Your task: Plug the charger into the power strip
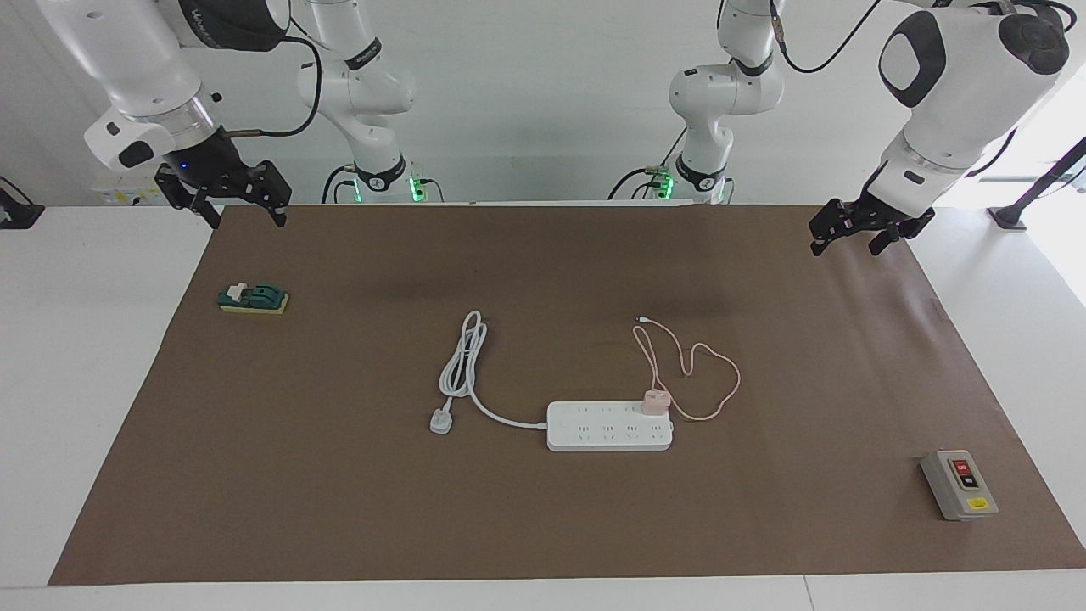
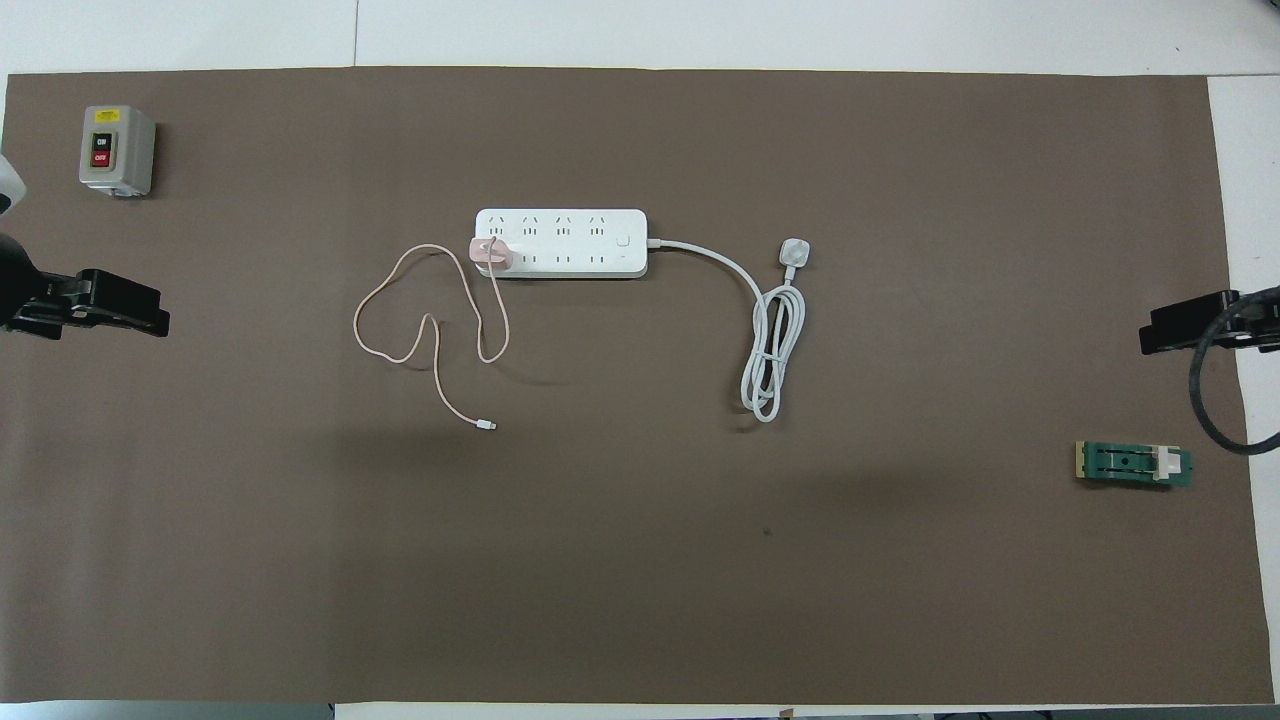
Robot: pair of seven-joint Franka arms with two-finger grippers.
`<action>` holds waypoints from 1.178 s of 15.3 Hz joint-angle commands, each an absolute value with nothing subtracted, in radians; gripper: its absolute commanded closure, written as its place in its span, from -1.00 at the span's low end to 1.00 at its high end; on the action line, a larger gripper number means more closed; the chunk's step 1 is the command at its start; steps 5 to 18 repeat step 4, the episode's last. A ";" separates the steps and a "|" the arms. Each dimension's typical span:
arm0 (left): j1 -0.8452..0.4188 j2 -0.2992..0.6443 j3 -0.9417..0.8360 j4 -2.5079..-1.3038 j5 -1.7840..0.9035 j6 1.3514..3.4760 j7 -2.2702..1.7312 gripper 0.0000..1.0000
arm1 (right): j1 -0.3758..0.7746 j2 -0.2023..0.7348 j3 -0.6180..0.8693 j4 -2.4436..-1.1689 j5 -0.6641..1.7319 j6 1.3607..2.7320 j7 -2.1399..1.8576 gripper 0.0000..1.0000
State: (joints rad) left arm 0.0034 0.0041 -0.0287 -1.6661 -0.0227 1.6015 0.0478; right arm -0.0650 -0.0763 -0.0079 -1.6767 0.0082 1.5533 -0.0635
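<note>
Facing view has the charger [image 1: 656, 401] sitting on the power strip [image 1: 609, 426] at its end toward the left arm, seemingly plugged in, mid-bench; strip's long axis runs arm to arm; left hand [image 1: 853, 231] is nearer, right hand [image 1: 225, 197] well apart, both open, empty, raised

White table [image 1: 93, 356] under brown mat [image 1: 339, 475]; pale wall [image 1: 526, 93]

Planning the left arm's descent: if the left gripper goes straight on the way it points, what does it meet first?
The left gripper points down, so probably the bare brown mat near its edge; depth is uncertain.
</note>
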 commanded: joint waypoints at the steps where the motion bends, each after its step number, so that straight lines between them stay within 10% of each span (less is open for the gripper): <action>1: -0.017 -0.005 -0.015 -1.669 -0.025 1.589 0.061 -1.00 | -0.084 -0.092 0.003 -1.689 0.021 1.543 -0.051 -1.00; 18: -0.017 -0.003 -0.015 -1.669 -0.025 1.589 0.060 -1.00 | -0.084 -0.092 0.003 -1.687 0.020 1.543 -0.051 -1.00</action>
